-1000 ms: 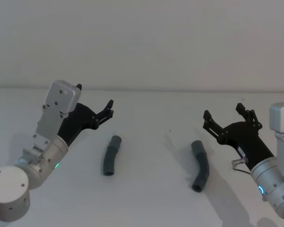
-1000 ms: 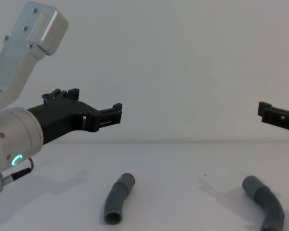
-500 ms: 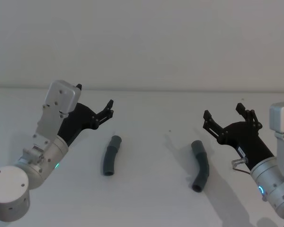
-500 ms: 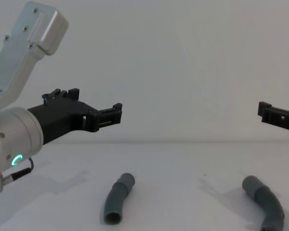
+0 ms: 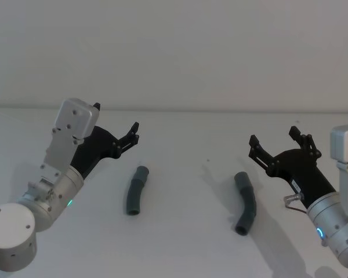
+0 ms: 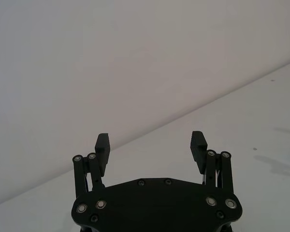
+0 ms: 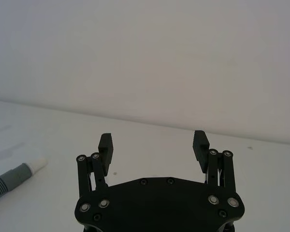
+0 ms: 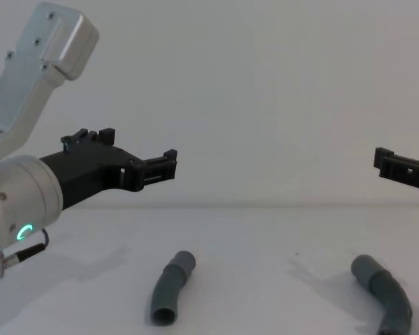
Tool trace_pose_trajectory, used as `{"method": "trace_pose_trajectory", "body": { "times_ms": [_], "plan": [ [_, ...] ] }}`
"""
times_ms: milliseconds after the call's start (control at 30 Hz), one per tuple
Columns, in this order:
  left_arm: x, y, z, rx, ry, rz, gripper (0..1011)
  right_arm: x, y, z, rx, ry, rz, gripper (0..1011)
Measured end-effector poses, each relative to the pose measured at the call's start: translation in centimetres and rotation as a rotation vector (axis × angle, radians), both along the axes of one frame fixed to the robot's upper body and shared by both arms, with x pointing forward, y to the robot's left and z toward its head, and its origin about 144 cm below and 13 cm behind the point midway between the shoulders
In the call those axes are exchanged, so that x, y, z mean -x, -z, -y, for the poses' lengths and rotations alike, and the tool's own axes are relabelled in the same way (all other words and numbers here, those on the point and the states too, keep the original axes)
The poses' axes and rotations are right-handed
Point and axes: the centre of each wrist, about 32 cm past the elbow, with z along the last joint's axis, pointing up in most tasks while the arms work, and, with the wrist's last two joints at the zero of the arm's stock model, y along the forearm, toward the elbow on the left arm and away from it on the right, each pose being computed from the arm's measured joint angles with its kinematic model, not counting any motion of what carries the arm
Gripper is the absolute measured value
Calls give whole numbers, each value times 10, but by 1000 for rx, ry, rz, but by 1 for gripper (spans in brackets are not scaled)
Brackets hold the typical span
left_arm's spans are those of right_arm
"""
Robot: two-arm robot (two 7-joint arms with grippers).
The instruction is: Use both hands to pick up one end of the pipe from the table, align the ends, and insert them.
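Two dark grey pieces of pipe lie apart on the white table [image 5: 185,243]. The left piece [image 5: 136,197] [image 8: 171,289] shows an open socket end toward me. The right piece [image 5: 246,202] [image 8: 385,294] is curved. My left gripper [image 5: 116,117] [image 8: 136,150] [image 6: 151,142] hovers open above and left of the left piece, holding nothing. My right gripper [image 5: 274,138] [image 7: 153,142] hovers open to the right of the right piece, also holding nothing. In the right wrist view a pipe end [image 7: 17,175] with a white tip [image 7: 37,163] lies beside the gripper; I cannot tell which piece it belongs to.
A pale grey wall [image 5: 174,52] rises behind the table's far edge. Bare table lies between the two pieces and in front of them.
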Motion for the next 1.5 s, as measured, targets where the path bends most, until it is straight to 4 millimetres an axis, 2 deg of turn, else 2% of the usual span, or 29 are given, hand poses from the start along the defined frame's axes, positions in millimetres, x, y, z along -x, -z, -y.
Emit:
{"method": "trace_pose_trajectory", "body": {
  "times_ms": [333,667,1500],
  "plan": [
    [-2,-2,0,-3,15,-23,1001,0,0,0,0,0,0,1002],
    [-2,-10,0,-18,63,-118,1001,0,0,0,0,0,0,1002],
    [15,-22,6,-75,120,-364,1001,0,0,0,0,0,0,1002]
  ]
}}
